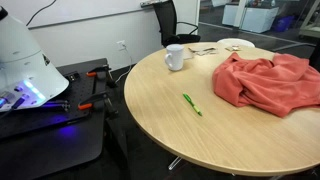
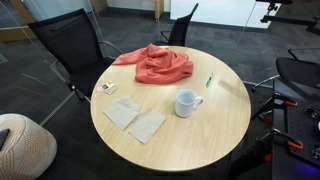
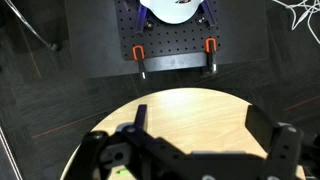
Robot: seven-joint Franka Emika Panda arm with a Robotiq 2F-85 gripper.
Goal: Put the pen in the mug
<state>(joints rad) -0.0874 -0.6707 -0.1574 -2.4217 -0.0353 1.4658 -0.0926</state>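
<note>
Claw [image 3: 195,128] hangs open and empty. I think the skinny pen [image 1: 191,104] could slip out and miss the mug [image 1: 175,57].

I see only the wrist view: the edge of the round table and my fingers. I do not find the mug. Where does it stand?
Observer: The mug stands upright on the table, away from its rim.
Operator: And the pen?
Observer: The pen lies flat, apart from the mug, with nothing between them.
Operator: Any obstacle?
Observer: A red cloth lies bunched beside the pen, not touching it.
</note>
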